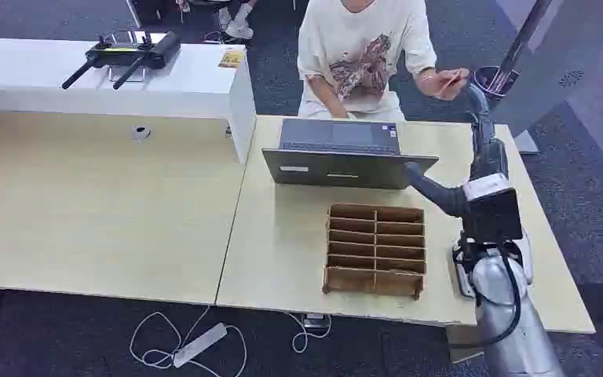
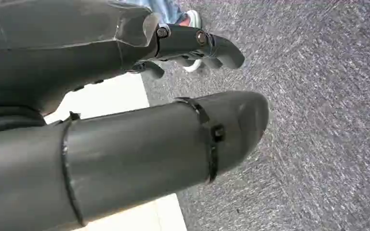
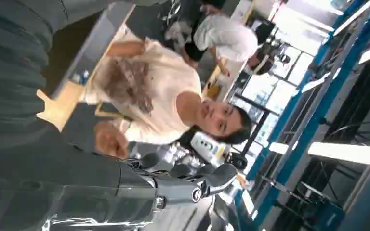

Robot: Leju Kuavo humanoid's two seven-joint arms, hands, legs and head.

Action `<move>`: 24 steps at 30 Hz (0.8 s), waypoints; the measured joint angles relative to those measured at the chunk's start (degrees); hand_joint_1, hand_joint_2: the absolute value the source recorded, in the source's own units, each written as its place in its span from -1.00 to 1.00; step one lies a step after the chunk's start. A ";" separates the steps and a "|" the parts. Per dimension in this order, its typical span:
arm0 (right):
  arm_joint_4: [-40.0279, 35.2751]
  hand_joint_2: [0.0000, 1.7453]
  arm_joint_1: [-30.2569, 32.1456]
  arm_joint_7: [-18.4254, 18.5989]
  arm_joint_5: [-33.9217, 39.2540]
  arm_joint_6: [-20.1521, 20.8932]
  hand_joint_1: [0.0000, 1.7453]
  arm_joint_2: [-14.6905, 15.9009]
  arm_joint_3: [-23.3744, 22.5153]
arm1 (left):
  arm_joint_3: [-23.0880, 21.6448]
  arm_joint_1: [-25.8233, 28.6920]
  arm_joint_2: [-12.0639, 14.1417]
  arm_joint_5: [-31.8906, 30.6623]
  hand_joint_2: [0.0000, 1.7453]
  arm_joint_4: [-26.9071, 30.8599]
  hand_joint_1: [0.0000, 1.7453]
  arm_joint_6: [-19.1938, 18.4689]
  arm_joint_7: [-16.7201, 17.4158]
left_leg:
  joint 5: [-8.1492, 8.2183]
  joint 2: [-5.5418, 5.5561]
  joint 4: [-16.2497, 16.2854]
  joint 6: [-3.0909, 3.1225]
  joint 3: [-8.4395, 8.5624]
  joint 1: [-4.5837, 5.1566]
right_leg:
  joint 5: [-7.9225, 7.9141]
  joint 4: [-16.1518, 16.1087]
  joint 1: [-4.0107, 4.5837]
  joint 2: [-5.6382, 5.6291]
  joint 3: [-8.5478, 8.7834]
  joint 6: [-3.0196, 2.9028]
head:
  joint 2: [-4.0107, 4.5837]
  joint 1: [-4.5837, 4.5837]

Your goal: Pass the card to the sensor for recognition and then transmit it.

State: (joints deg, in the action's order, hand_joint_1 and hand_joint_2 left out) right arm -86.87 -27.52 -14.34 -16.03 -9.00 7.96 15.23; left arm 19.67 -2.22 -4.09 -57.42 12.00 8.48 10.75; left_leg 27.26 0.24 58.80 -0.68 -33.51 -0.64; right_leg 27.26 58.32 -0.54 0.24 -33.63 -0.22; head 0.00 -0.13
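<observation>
In the head view the small thin orange-tan card [image 1: 451, 81] is pinched in the hand [image 1: 442, 83] of the seated person in a cream T-shirt [image 1: 361, 47], just beside the robot's raised right hand [image 1: 476, 100]; it looks light, stiff and slippery, best taken by its free edge, with the open grey laptop [image 1: 344, 153] and brown cardboard divider tray [image 1: 375, 250] below the reach. The left wrist view shows the left hand [image 2: 192, 45] released, fingers loosely curled on nothing above grey carpet [image 2: 327, 96]. The right wrist view shows the right hand's dark fingers [image 3: 207, 180] grasping nothing that I can see.
</observation>
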 joint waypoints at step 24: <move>30.46 1.00 -28.04 9.49 -27.34 -9.71 -1.00 -6.05 4.20 | 0.35 -0.01 -0.44 -3.70 -1.00 0.00 -1.00 -0.22 -0.35 | -0.14 0.07 0.00 -0.06 0.00 0.00 | -0.08 0.06 0.00 0.06 -0.01 -0.03 | 0.00 0.02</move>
State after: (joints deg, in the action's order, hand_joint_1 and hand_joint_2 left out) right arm -56.41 -55.56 -4.85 -43.37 -18.71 1.90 19.43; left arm 20.02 -2.23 -4.52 -61.11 12.00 8.26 10.40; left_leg 27.12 0.31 58.80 -0.74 -33.51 -0.64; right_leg 27.18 58.38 -0.54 0.31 -33.65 -0.25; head 0.00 -0.11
